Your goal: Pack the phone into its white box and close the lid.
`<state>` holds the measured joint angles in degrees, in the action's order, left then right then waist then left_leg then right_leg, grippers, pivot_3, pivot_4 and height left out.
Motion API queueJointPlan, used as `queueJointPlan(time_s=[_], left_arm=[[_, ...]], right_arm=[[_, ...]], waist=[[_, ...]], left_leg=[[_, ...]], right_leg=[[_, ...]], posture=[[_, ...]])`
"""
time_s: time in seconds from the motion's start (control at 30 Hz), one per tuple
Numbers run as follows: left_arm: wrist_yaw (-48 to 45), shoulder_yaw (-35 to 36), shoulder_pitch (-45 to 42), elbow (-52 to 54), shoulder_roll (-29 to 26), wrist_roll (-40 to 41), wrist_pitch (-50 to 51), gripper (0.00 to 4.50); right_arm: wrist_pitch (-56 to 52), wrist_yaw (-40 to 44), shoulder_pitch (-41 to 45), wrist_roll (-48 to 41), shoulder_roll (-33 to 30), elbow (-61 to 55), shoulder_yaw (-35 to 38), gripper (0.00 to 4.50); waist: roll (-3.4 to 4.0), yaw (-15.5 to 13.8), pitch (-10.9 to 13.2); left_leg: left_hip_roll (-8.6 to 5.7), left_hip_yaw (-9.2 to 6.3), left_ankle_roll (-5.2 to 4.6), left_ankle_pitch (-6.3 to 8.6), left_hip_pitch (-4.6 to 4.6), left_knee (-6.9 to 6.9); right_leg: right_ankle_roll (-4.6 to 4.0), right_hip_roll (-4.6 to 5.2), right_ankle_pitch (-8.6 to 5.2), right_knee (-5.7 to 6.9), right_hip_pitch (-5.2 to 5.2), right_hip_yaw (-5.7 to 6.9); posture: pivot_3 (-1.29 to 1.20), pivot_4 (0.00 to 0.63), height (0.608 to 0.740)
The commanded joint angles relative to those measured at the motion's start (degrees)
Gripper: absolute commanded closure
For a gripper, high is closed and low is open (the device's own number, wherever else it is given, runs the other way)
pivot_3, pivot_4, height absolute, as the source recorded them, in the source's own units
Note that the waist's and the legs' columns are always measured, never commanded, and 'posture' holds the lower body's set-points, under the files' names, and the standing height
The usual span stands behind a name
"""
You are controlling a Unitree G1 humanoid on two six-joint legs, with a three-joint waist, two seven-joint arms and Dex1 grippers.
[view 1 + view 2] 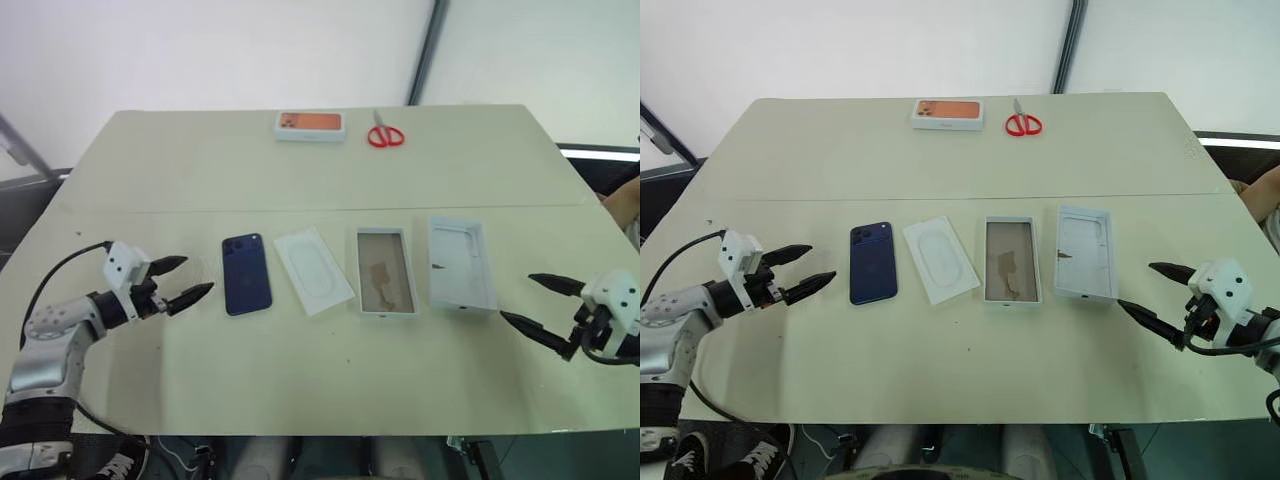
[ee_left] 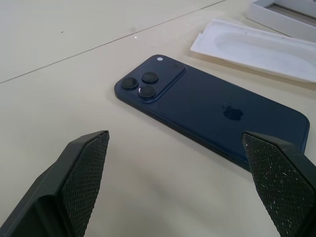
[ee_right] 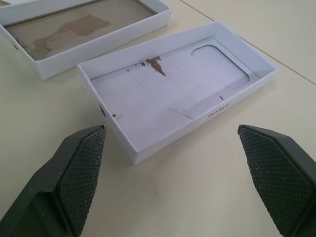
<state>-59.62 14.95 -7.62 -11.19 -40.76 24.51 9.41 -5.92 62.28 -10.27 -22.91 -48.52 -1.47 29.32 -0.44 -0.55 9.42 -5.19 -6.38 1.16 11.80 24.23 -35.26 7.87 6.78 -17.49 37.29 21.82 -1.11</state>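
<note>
phone (image 1: 246, 274) flat on table (image 1: 300, 370), back up, just ahead of left gripper (image 1: 187, 281), fingers spread wide, likely lined up for pickup; white box (image 1: 385, 271) beside lid (image 1: 462, 265), both open-side up; right gripper (image 1: 540, 306) wide, empty, facing lid

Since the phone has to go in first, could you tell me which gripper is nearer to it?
Left. The left gripper, open, sits just beside the phone, apart from it. The right gripper, also open, is at the far end of the row, beyond the lid.
</note>
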Motion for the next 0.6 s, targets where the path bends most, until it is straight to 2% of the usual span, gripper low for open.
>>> queueJointPlan(time_s=[0.03,0.6], left_arm=[[0.4,2.5,0.2,2.4,-0.3,1.3,-1.3,0.0],[-0.4,1.6,1.9,6.8,-0.3,2.8,1.4,0.0]], right_arm=[[0.1,0.2,0.9,-1.1,-0.9,-0.8,0.6,0.02],[-1.4,-0.3,3.0,-1.0,-0.5,-2.5,-1.6,0.02]], waist=[[0.0,-0.1,0.0],[0.0,0.0,0.0]], left_leg=[[0.0,0.0,0.0,0.0,0.0,0.0],[0.0,0.0,0.0,0.0,0.0,0.0]], right_leg=[[0.0,0.0,0.0,0.0,0.0,0.0],[0.0,0.01,0.0,-0.01,0.0,0.0]], posture=[[0.0,0.15,0.74],[0.0,0.15,0.74]])
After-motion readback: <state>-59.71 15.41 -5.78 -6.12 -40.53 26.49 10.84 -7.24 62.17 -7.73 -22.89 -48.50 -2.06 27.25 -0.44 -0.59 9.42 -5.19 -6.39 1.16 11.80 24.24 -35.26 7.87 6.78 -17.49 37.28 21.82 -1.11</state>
